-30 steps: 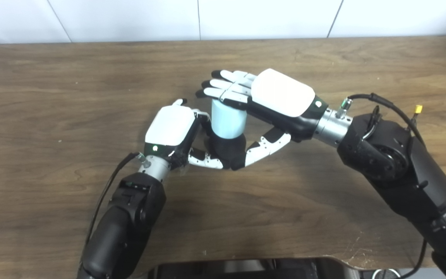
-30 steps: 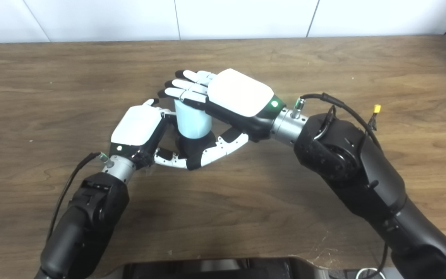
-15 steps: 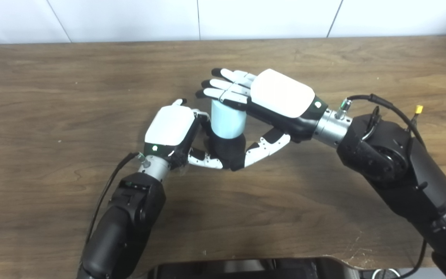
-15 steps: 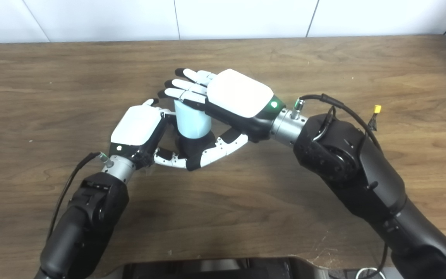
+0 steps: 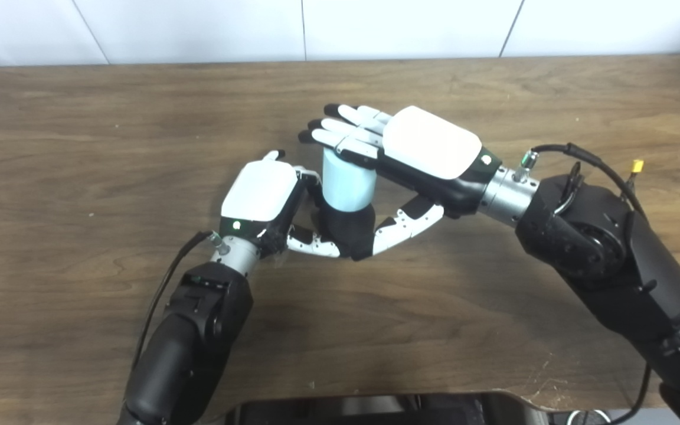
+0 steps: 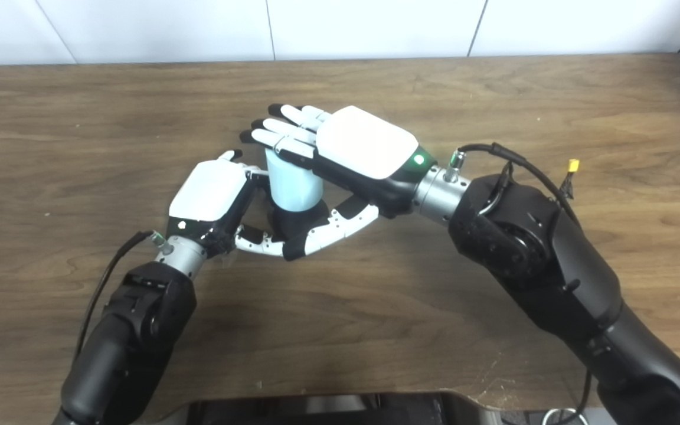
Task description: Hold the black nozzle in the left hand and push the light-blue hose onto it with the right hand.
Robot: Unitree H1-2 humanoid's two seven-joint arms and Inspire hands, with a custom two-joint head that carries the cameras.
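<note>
The light-blue hose [image 5: 347,186] stands upright as a short cylinder on top of the black nozzle [image 5: 349,229], near the middle of the table. My left hand [image 5: 260,192] is shut on the black nozzle from the left, its thumb crossing in front of the nozzle's base. My right hand [image 5: 422,144] lies flat over the hose's top end, fingers stretched out past it toward the left and thumb hanging down beside the nozzle. How far the hose sits over the nozzle is hidden by the fingers.
The brown wooden table [image 5: 80,118] reaches a white tiled wall at the back. A dark block [image 5: 375,410] lies at the table's front edge. A black cable with a yellow plug [image 5: 637,166] loops off my right forearm.
My right hand has crept a few pixels to the right over the hose top. The left hand, nozzle and hose stay where they were.
</note>
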